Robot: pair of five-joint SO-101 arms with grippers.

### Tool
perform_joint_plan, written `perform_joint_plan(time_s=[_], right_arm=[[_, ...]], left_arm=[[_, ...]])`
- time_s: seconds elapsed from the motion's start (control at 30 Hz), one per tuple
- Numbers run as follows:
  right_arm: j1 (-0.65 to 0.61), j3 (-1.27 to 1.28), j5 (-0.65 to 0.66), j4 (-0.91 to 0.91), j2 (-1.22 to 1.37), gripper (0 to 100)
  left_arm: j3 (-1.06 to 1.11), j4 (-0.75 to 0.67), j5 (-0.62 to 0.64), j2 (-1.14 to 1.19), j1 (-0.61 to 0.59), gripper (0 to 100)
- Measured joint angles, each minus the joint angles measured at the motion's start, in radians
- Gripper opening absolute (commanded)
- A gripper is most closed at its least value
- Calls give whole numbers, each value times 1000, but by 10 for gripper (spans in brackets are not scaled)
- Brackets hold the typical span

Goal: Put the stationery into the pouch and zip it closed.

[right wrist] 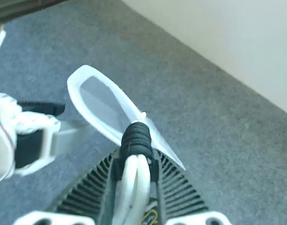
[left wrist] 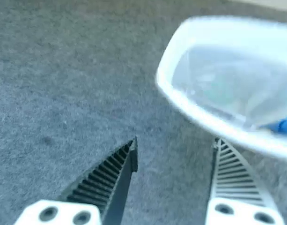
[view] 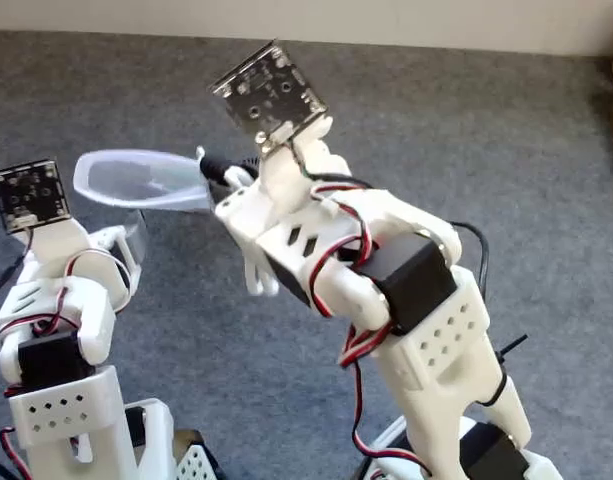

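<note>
Your right tool (right wrist: 136, 153) is clamped shut on a white item (right wrist: 136, 137) with a black band around its end; that end sticks out past the fingertips. In the high view the same tool (view: 229, 185) holds the item (view: 216, 167) at the pouch (view: 136, 180), black end just beside the white rim. From the right wrist view the banded end sits right in front of the pouch (right wrist: 100, 104); you cannot tell whether it touches the rim or has gone inside.

Your left tool (left wrist: 176, 140) has its jaws spread wide with nothing between them. One fingertip lies right at the rim of the pouch (left wrist: 227, 75); contact cannot be judged.

The pouch is clear-walled with a white rim, and its mouth gapes open. Through the wall, in the left wrist view, you can see a blue piece (left wrist: 284, 125) at the edge and a blurred greenish shape deeper in; what they are cannot be made out.

Everything is over the grey, felt-like desk (view: 486, 130).
</note>
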Motion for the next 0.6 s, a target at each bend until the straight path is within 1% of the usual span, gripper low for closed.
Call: perform_joint_plan(time_s=[0.17,0.3,0.43,0.6], right_arm=[[-52,-101,0,140,0,4],[-60,-146,0,235,0,4],[-60,-190,0,328,-2,4],[-60,-206,0,344,-23,4]], left_arm=[[0,-80,57,0,-2,249],[58,-183,71,0,15,249],[109,-276,71,0,110,249],[110,-302,71,0,255,249]])
